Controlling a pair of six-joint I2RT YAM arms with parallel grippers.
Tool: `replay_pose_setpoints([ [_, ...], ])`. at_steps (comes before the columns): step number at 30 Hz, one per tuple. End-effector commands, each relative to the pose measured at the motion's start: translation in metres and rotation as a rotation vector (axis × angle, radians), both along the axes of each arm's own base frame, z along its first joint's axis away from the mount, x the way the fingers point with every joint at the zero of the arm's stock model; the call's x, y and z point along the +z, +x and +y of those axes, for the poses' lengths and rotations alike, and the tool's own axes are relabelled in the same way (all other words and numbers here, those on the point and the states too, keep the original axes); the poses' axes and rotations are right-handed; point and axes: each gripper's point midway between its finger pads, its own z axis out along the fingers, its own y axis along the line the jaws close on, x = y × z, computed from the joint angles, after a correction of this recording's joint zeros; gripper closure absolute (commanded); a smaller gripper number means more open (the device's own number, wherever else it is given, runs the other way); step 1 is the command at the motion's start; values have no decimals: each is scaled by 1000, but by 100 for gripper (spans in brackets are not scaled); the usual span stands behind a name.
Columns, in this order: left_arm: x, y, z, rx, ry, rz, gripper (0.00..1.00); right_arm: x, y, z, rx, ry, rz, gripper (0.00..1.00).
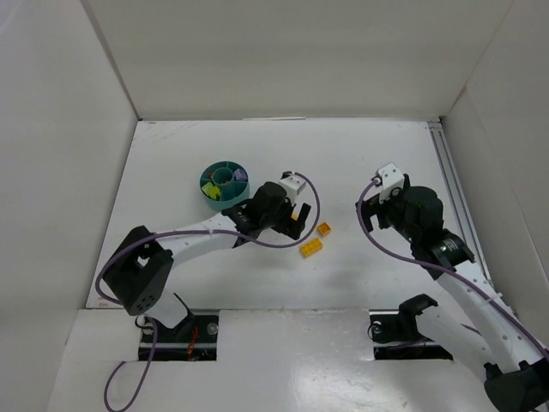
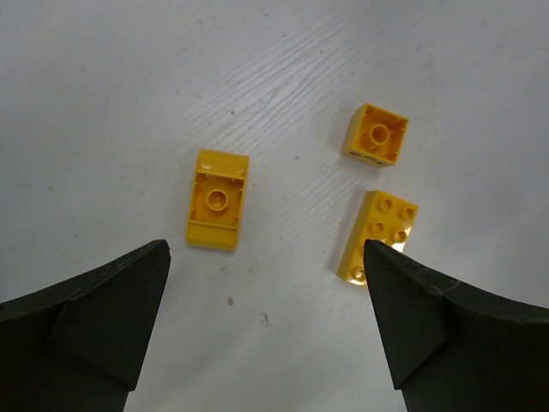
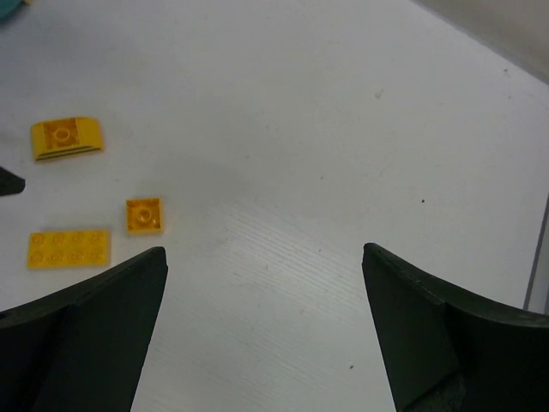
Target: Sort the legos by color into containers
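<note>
Now, step in hand: we judge it to be the pick of one yellow brick by the left tool [image 2: 264, 251], bound for the dish.
Left tool: open wide with nothing between its jaws, hovering above the table [image 1: 197, 146] over the three loose bricks.
Right tool [image 3: 262, 251]: open as well and empty, held over bare table to the right, well apart from the bricks.
Curved brick [image 2: 217, 210]: lies hollow side up, apart from the other two; we would take this one first.
Square brick [image 2: 377, 135]: hollow side up, just beside the long brick [image 2: 378, 238], which lies studs up near one jaw.
Grip advice: we should centre the jaws on one brick only, turn the wrist so they close on its two flat sides, and come straight down.
Risk: the square and long bricks sit close together, so a jaw lowered between them could nudge one away.
Teal dish [image 1: 206, 192]: stands on the table just left of the left tool; yellow, green and purple show inside, but we cannot tell which compartment holds which.
Table: white and smooth with a faint grain and a few dark specks; we expect hard bricks to skid on it if pushed.
Room: plain white walls [image 1: 51, 129] close in the table on the left, back and right, and a rail [image 1: 447, 172] runs along its right edge.
</note>
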Motion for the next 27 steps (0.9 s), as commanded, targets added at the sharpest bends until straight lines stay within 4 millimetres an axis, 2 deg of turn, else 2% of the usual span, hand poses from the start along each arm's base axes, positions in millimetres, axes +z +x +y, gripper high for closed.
replay_pose_setpoints([
  [1,17,20,-3,-24,-27,-46,6,-21,-3,7,67,-14,59,0],
  [2,17,22,-5,-25,-25,-45,6,-24,-1,7,69,-13,73,0],
  [4,2,22,-9,-33,1,-9,7,-34,1,9,92,-31,104,0],
  [9,-26,27,-11,-27,66,48,14,-41,6,7,104,-36,124,0],
  [10,-26,33,-16,-32,69,41,16,-41,6,8,113,-32,125,0],
  [14,-38,37,-14,-28,102,64,21,-43,4,1,97,-37,118,0],
  [19,-40,45,-9,-19,103,64,23,-36,2,-4,79,-35,96,0],
  [24,-61,42,-7,-42,105,121,34,-38,0,-4,79,-35,96,0],
  [27,-67,38,-7,-61,114,139,40,-38,1,-6,71,-39,95,0],
])
